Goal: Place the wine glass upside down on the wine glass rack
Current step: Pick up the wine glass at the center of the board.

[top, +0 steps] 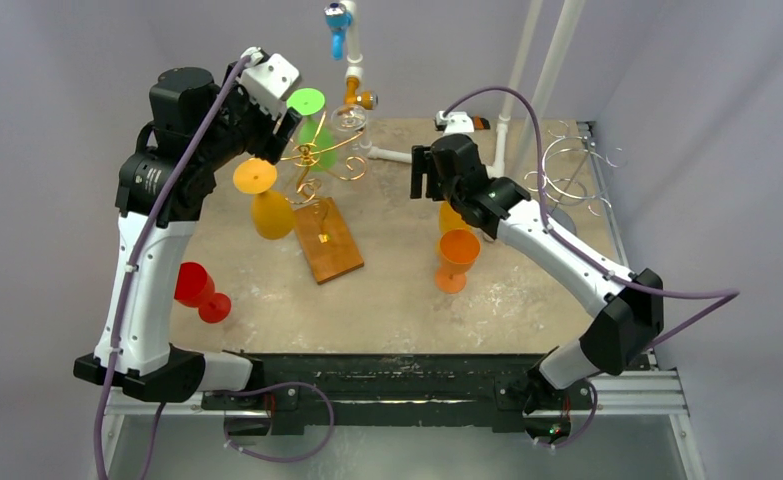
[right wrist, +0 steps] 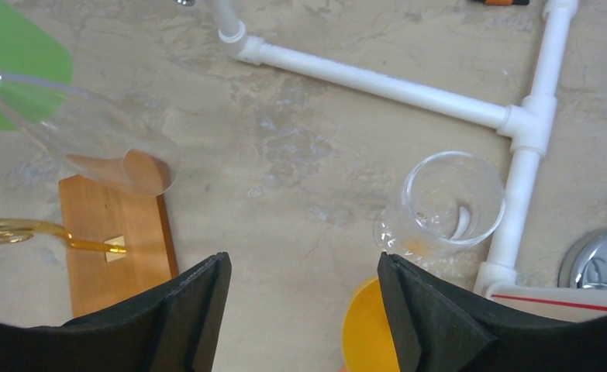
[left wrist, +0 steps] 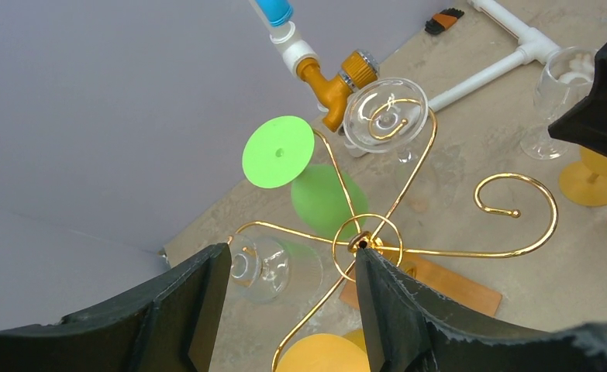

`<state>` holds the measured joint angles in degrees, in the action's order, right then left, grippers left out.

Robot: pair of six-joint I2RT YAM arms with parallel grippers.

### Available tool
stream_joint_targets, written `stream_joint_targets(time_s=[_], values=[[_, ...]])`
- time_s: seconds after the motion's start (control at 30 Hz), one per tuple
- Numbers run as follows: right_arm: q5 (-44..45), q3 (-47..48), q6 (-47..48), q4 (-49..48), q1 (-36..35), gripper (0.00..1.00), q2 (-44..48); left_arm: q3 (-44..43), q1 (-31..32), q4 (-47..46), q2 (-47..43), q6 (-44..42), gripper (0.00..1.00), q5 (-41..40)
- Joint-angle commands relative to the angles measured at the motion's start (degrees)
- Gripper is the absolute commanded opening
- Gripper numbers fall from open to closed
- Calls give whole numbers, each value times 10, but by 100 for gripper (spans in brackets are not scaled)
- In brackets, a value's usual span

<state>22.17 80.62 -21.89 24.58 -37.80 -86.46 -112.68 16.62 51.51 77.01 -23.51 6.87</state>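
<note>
Right gripper (right wrist: 301, 263) hangs spread and empty. The clear wine glass (right wrist: 447, 205) stands upright at two o'clock from it. I judge this the reach: next, shift over and close on the glass. Left gripper (left wrist: 292, 260), likewise spread and empty, faces the rack (left wrist: 360, 242). The glass's stem is hidden beneath its bowl.

Lab test rig: plain grey backdrop (top: 57, 60) all round, left arm (top: 145, 300) and right arm (top: 567, 262) bolted to a metal rail (top: 657, 395), tap (top: 355, 97) on bare white plastic pipe (top: 508, 128) over a stone-look table (top: 407, 310)
</note>
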Motion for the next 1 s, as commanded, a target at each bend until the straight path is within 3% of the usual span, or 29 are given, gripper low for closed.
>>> stream_joint_targets(time_s=[0.0,0.2,0.97], values=[[61,39,23,-18,10,75,2,-7,3,6,-6,30,64,-9],[64,22,19,-36,28,69,-10,-4,3,2,-7,32,64,-13],[45,-11,20,-79,69,65,-73,9,3,-9,-13,29,64,-24]])
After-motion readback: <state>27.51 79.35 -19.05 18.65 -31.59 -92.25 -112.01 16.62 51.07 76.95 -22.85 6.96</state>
